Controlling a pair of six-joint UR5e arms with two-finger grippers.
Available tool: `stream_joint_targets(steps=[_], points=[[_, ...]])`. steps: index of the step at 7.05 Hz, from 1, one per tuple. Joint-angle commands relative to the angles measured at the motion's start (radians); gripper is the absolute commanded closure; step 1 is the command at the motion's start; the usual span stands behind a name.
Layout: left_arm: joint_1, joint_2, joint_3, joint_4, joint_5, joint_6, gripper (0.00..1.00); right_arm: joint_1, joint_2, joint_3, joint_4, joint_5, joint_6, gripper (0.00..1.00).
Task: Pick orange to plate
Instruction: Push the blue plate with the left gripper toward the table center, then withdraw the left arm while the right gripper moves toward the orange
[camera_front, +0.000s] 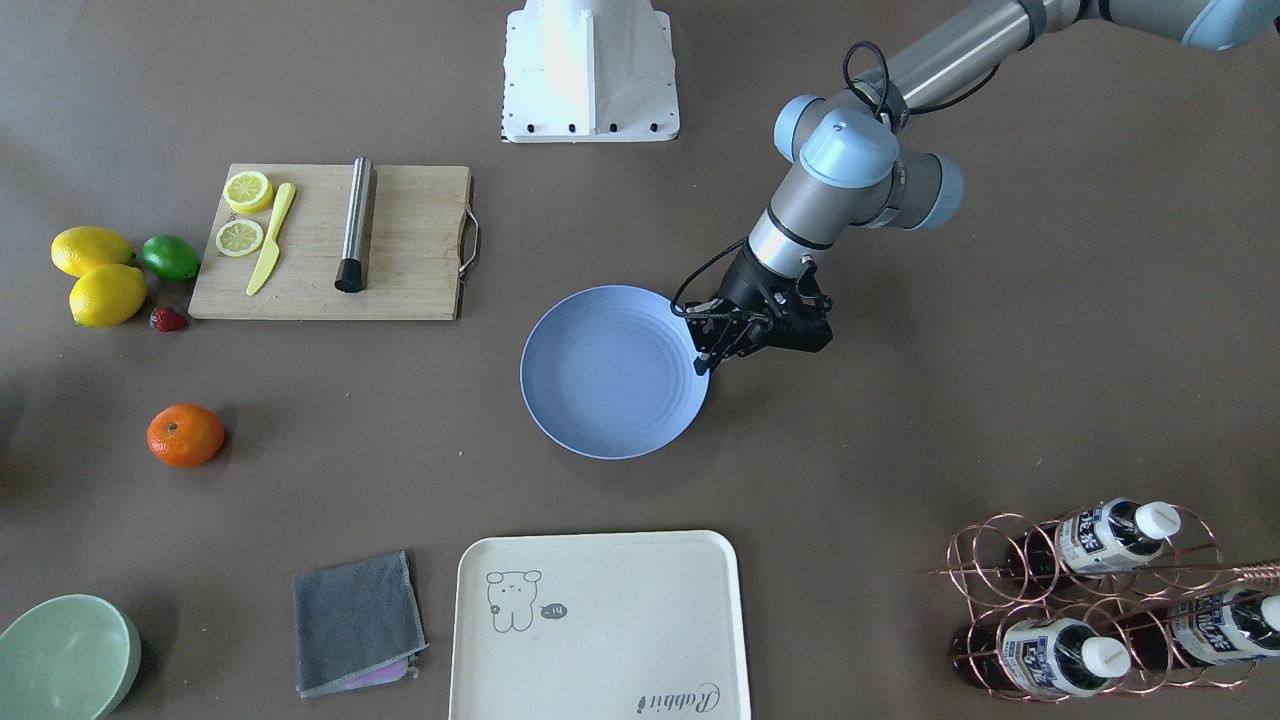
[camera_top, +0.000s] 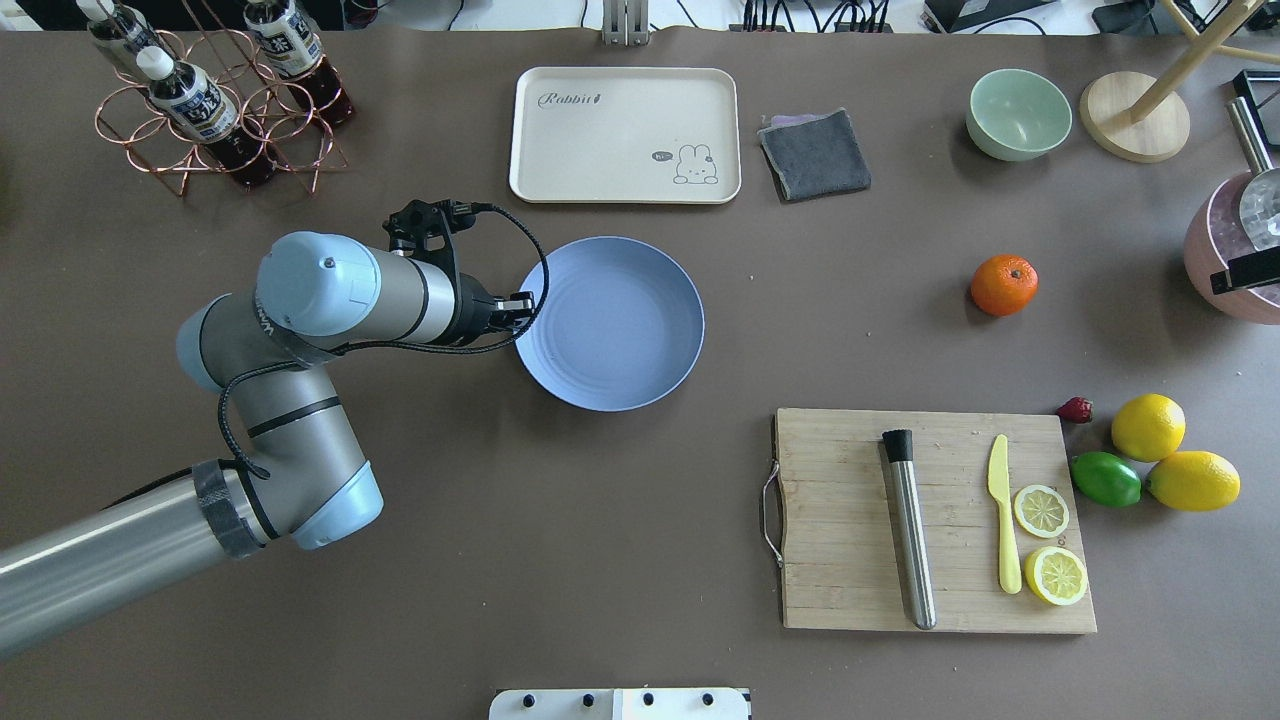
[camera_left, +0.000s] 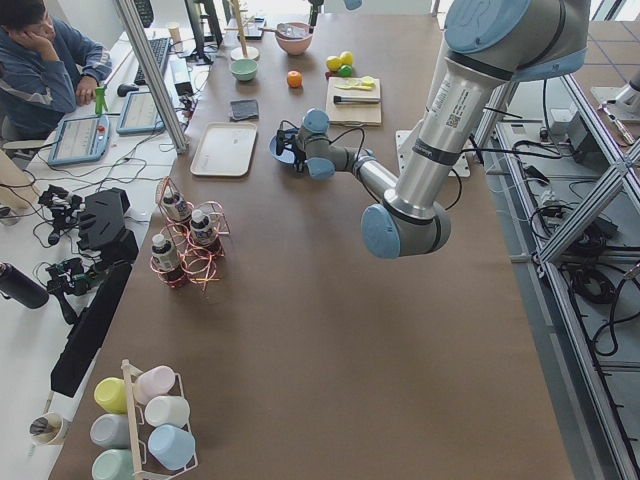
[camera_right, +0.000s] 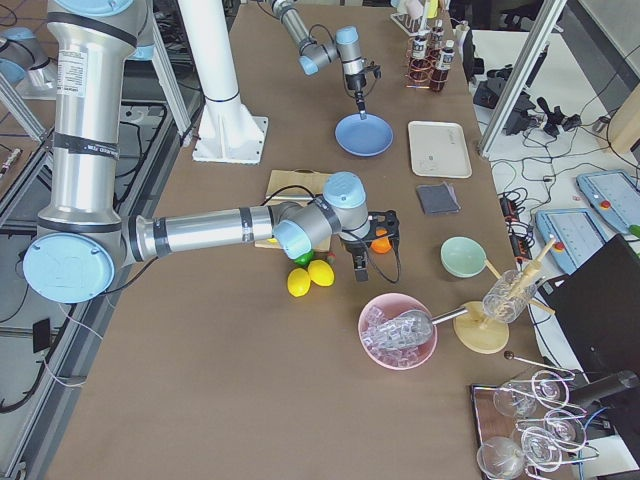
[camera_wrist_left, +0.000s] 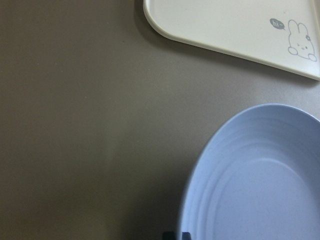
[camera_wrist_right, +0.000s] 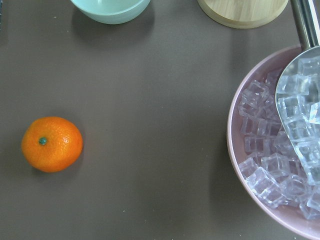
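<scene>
We see the left pincer (camera_front: 704, 362) with its fingers pressed together, holding the blue plate. The plate's rim is between them. The orange (camera_wrist_right: 52, 144) sits on the table near the right pincer (camera_right: 360, 262); that pincer is spread.

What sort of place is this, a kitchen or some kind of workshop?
Probably a robotics lab dressed as a kitchen: a grey-and-blue robot arm over a brown table, aluminium framing, and a seated person at tablet screens.
</scene>
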Motion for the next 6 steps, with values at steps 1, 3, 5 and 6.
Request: stream_joint_targets(steps=[1, 3, 5, 6], points=[[0.043, -0.023, 0.013, -0.005, 0.053, -0.002, 1.0, 0.0, 0.001, 0.0, 0.001, 0.0, 0.0, 0.0], [0.046, -0.013, 0.007, -0.004, 0.052, 0.003, 0.03, -0.005, 0.032, -0.002, -0.003, 0.002, 0.0, 0.0], [-0.033, 0.106, -0.083, 0.004, -0.014, 0.033, 0.02, -0.044, 0.091, -0.008, -0.017, -0.012, 0.014, 0.0], [-0.137, 0.238, -0.162, 0.004, -0.128, 0.134, 0.02, -0.066, 0.137, -0.009, -0.061, -0.038, 0.033, 0.0]])
